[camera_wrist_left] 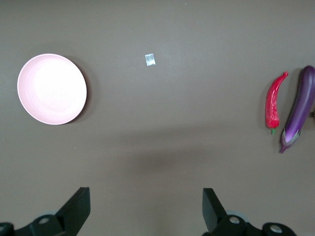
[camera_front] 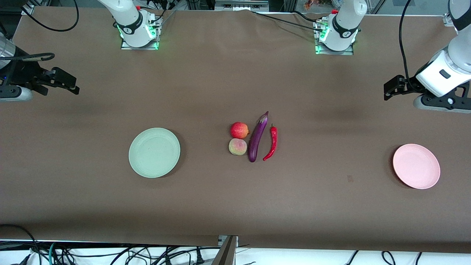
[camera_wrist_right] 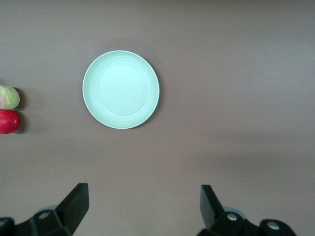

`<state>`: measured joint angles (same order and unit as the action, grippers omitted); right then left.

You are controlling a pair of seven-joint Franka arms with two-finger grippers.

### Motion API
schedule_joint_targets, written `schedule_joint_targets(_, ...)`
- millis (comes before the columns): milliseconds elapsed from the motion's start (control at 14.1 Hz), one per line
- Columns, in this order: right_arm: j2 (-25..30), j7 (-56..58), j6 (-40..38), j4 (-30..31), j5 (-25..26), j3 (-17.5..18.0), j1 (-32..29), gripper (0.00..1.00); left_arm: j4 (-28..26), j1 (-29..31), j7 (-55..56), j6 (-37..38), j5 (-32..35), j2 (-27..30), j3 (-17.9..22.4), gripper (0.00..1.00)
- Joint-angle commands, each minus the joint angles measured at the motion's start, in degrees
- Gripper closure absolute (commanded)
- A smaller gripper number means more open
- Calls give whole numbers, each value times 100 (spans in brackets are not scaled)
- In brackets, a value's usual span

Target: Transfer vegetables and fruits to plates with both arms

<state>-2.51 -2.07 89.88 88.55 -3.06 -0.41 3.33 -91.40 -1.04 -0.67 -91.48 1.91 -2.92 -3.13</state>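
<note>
Four items lie grouped at the middle of the brown-covered table [camera_front: 220, 206]. The round red apple-like fruit [camera_front: 239, 130] sits just beside the paler yellow-pink peach [camera_front: 237, 147], the peach nearer the front camera. The long glossy purple eggplant [camera_front: 257, 138] lies alongside both fruits, toward the left arm's end, close against them. The thin curved red chili pepper with a green stem [camera_front: 272, 143] lies just beside the eggplant, apart from it by a narrow gap. The pale mint green round plate [camera_front: 154, 152] rests well apart toward the right arm's end; the pale pink round plate [camera_front: 416, 166] rests well apart toward the left arm's end. Both plates hold nothing. A small pale scrap [camera_wrist_left: 150, 59] lies on the cloth between the pink plate and the chili. The left gripper [camera_front: 393, 87] hangs above bare cloth at its end of the table, fingers [camera_wrist_left: 210, 206] spread wide, gripping nothing. The right gripper [camera_front: 66, 82] hangs likewise at its end, fingers [camera_wrist_right: 77, 200] spread wide, gripping nothing.
</note>
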Motion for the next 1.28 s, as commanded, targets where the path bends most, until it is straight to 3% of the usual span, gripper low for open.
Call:
schedule_joint_targets(0, -13, 84, -76, -92, -11, -3, -26, 0, 316, -10, 102, 174, -77, -173, -3, 0)
schedule_joint_targets(355, 5, 84, -76, -101, -11, -11, -26, 0, 308, 7, 93, 262, -138, -173, 5, 0)
schedule_joint_targets(710, 13, 5, -85, -101, -28, -11, -26, 0, 246, -36, 40, 973, -138, -234, -12, 0)
schedule_joint_targets(923, 31, -48, -67, -101, -37, -125, -26, 0, 228, -81, 14, 1326, -147, -594, -135, 0)
schedule_joint_targets(1207, -22, -57, 12, -101, -63, -214, -26, 0, 185, -535, 92, 975, -436, -1279, -135, 0)
